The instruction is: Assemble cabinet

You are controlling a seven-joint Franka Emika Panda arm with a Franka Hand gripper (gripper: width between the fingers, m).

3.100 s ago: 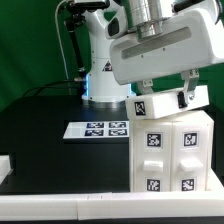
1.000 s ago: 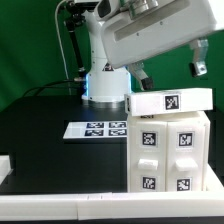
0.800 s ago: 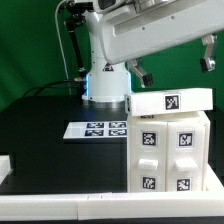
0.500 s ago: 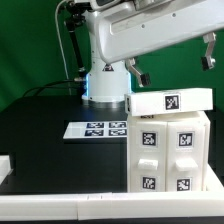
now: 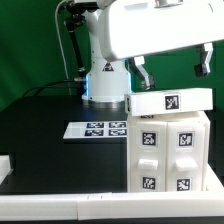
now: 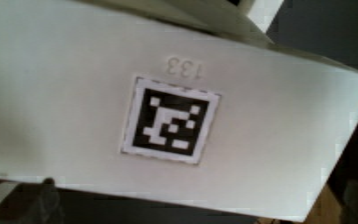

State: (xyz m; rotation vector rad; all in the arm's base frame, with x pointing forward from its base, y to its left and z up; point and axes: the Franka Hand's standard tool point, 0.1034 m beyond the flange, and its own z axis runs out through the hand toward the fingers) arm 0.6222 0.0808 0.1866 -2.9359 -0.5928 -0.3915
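Observation:
The cabinet (image 5: 170, 150) stands at the exterior view's right, a white box whose front carries two tagged blocks. A white tagged panel (image 5: 168, 101) lies flat across its top. My gripper (image 5: 172, 68) hangs just above this panel, open and empty, with one finger (image 5: 143, 73) near the panel's far left corner and the other finger (image 5: 202, 61) towards its right. In the wrist view the panel (image 6: 87, 90) with its black tag (image 6: 171, 118) fills most of the picture, close below the camera.
The marker board (image 5: 100, 129) lies on the black table (image 5: 50, 140) to the left of the cabinet. The robot's base (image 5: 105, 88) stands behind it. A white part (image 5: 4, 165) shows at the left edge, and a white strip (image 5: 60, 205) runs along the front.
About 3 s ago my gripper was down at the panel on the cabinet top. It has since let go and risen, open. The panel stays flat on the cabinet.

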